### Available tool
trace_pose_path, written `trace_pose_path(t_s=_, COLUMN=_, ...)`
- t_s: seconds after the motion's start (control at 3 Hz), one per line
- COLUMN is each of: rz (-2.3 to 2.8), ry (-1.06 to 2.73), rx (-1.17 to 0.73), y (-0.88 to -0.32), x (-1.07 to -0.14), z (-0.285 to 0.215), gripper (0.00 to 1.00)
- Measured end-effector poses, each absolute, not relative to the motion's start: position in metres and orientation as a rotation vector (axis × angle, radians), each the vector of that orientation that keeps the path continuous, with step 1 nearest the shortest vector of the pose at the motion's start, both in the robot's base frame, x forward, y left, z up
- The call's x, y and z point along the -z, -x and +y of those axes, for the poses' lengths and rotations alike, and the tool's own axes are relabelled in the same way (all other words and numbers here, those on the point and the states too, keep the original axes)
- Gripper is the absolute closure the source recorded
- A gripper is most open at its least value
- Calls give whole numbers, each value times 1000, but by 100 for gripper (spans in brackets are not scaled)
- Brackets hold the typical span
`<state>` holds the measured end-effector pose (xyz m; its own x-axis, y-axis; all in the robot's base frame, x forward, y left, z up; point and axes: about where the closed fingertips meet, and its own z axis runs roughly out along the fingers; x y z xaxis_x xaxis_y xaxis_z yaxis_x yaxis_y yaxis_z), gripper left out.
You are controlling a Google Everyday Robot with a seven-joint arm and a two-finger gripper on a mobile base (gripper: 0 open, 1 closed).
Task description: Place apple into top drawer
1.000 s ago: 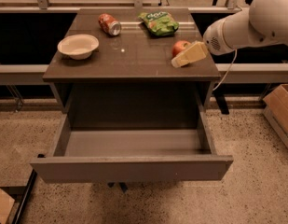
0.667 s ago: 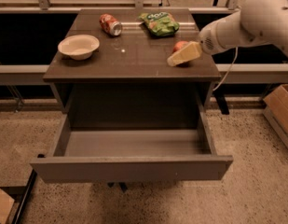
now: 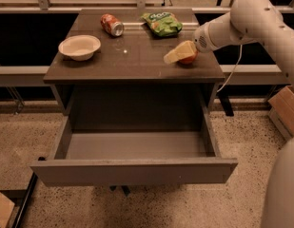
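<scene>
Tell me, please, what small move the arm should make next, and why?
Probably make sure of a hold on the apple. The gripper is right against it, partly covering it, but the apple sits on the cabinet top, near the front edge. The top drawer below is already pulled out, so only the pickup is missing.

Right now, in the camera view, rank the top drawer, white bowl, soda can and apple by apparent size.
1. top drawer
2. white bowl
3. soda can and apple: too alike to rank; the gripper, directly in front of the apple, hides part of it.
</scene>
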<state>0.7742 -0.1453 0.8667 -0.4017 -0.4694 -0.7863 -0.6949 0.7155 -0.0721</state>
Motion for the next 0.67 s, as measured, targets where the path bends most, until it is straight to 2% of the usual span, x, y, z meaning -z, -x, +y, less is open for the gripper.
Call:
trace_pose_path(t_s=0.33, rz=2118, ry=856, rx=-370, y=-792, x=-849, z=-148, gripper=3)
trace_pose_path(t_s=0.67, rz=2154, ry=829, rx=-374, y=-798, x=-838, z=-154, gripper=27)
